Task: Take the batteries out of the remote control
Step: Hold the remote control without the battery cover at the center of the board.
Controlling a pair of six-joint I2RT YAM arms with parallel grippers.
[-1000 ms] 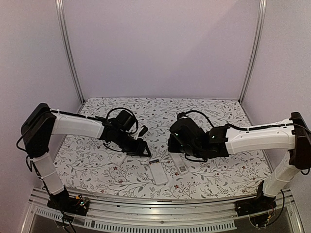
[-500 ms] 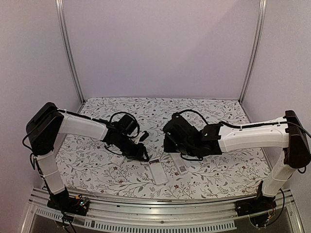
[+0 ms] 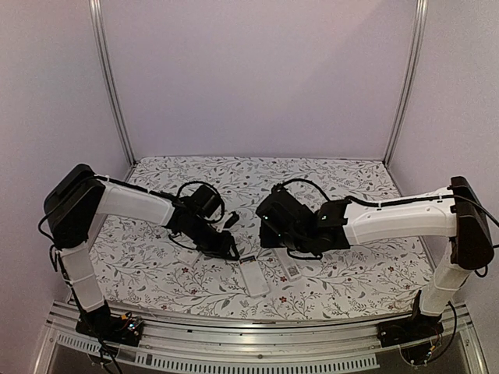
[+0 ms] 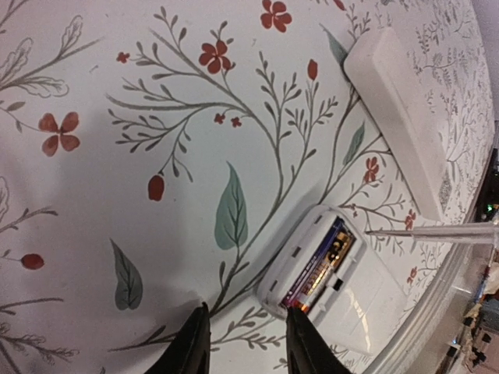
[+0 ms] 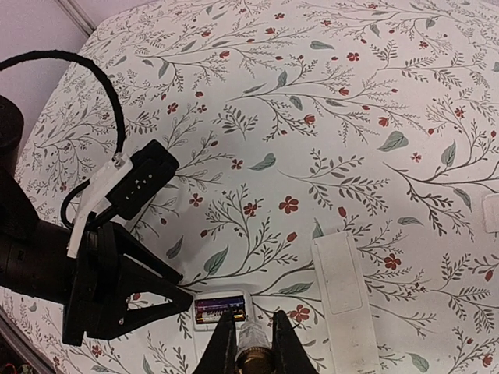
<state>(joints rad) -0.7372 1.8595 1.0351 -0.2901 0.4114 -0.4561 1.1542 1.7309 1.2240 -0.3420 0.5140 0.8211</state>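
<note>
so the remote (image 4: pixel 362 300) is lying back-up on the flowery cloth (image 3: pixel 148 261), lower middle of the overhead view, lid off. the batteries (image 4: pixel 321 263) are sitting side by side in the open bay at its top end, not out yet. they look like a purple-ish wrap with some orange, hard to say more than that.

the right gripper (image 5: pixel 251 323) is clamped tight on a thin stick (image 4: pixel 437 232), the poky tool. in the left wrist view its tip comes in from the right edge of the frame and ends just beside the bay. can't tell if it touches. the left gripper (image 4: pixel 248 312) has a narrow gap between its fingers and nothing in it. it hovers low just beside the bay end of the remote, at the bottom of that frame. a long white slab (image 5: pixel 343 300) lies to the right of the remote, apart from it.

i reckon the step in hand is prying the first cell up. to do it well, get the tip under one end of a battery and lever gently, don't stab. the remote looks light and will probably skid on the cloth, so the left one should pin the body down first, or at least be ready to catch. go slow or the cell pops out and rolls off.
</note>
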